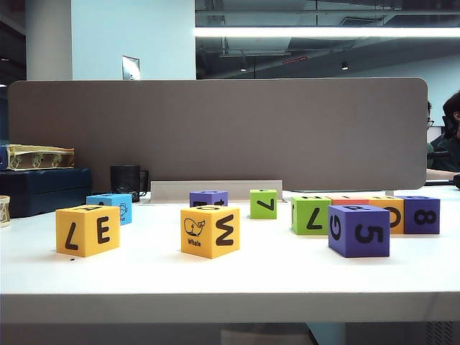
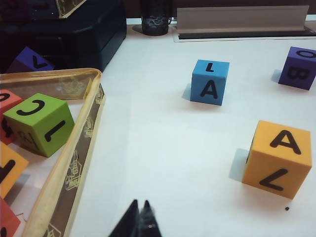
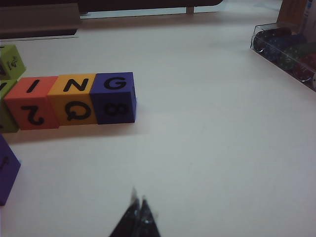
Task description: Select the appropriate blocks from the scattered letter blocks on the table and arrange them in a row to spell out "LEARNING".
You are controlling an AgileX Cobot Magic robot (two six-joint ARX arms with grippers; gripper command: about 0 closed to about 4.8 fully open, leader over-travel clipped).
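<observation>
Letter blocks: red-orange, orange, purple matte cubes [image 3: 71,101] form "ING" on white table [image 3: 207,148]; rest scattered. Left hand [image 2: 139,211], right hand [image 3: 138,202] both pinched shut, empty, hovering. Next: open, fetch the green cube [image 1: 310,215] beside the row.

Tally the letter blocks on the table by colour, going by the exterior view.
Yellow blocks: 2
Blue block: 1
Purple blocks: 3
Green blocks: 2
Red-orange block: 1
Orange block: 1
Total: 10
Left gripper and right gripper, both shut, sit low over the table, touching no block.
</observation>
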